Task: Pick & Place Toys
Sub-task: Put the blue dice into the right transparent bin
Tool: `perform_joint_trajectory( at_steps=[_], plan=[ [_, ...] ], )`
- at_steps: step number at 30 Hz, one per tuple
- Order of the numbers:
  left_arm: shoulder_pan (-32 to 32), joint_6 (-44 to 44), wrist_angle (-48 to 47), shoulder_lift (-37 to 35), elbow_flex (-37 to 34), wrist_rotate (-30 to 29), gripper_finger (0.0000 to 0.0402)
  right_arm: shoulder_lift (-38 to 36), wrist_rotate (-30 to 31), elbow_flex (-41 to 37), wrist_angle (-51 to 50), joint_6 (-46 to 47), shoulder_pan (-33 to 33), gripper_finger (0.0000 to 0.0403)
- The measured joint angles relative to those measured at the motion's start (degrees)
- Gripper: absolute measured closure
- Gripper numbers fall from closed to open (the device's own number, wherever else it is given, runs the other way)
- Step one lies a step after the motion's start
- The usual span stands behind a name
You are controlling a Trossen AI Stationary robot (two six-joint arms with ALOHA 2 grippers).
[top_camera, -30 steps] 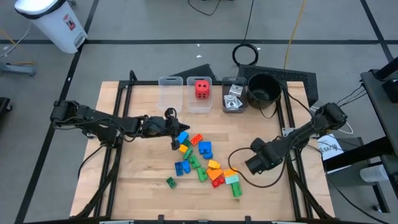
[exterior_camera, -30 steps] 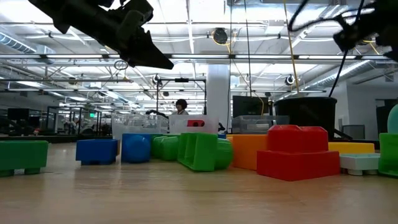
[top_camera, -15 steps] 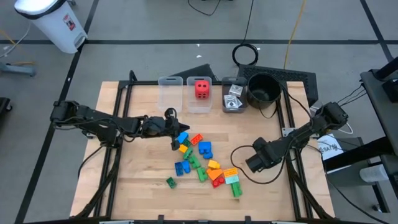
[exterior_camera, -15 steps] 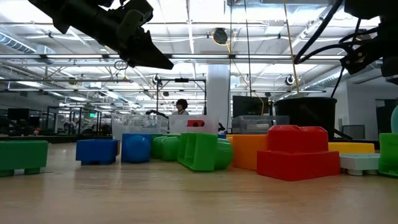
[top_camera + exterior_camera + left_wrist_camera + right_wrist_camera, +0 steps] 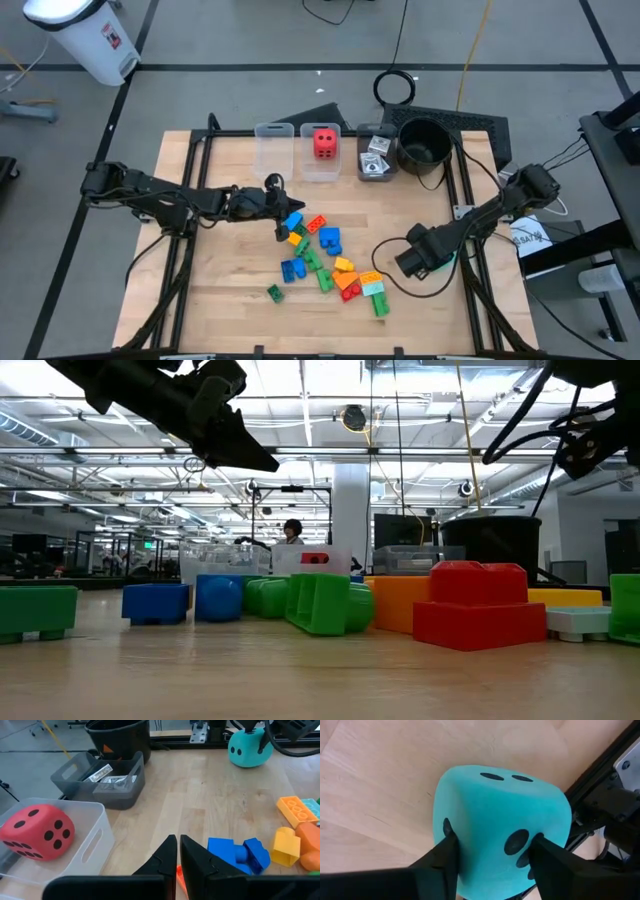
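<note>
The right gripper [image 5: 490, 857] has closed from wide apart onto the teal die [image 5: 502, 827] at the counter's [image 5: 230, 300] lower right, ready for lifting. The left gripper [image 5: 177, 845] hovers, fingers together, above the bricks [image 5: 325, 260] mid-frame.

open lab hall, ceiling trusses [image 5: 420, 455]

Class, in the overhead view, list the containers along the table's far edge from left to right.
Empty clear bin → clear bin holding the red die → grey bin of cards → black pot.
</note>
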Motion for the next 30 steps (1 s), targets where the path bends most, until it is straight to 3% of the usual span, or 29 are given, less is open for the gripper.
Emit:
perform_joint_trajectory(
  at_steps=[4, 7, 11, 14, 21, 30],
  plan=[
    [0.0, 0.1, 0.2, 0.0, 0.0, -0.1, 0.0373, -1.6, 7.1, 7.2, -1.5, -1.0, 0.1, 0.0247],
    [0.0, 0.2, 0.3, 0.0, 0.0, -0.1, 0.0373, -3.7, 15.4, 13.8, 1.4, -3.3, -0.3, 0.0296],
    [0.0, 0.3, 0.3, 0.0, 0.0, -0.1, 0.0373, -6.1, 23.4, 16.3, 8.0, -10.2, -1.2, 0.0376],
    [0.0, 0.3, 0.4, 0.0, 0.0, -0.1, 0.0373, -7.3, 28.2, 16.9, 16.1, -17.4, -3.3, 0.0385],
    [-0.3, 0.2, 0.5, -0.9, 0.0, 0.0, 0.0373, -7.5, 30.6, 16.7, 34.9, -40.5, -11.1, 0.0401],
    [-2.3, 0.8, -0.7, -12.7, 0.1, 0.1, 0.0373, -5.8, 30.6, 16.8, 52.7, -63.1, -25.2, 0.04]
  ],
)
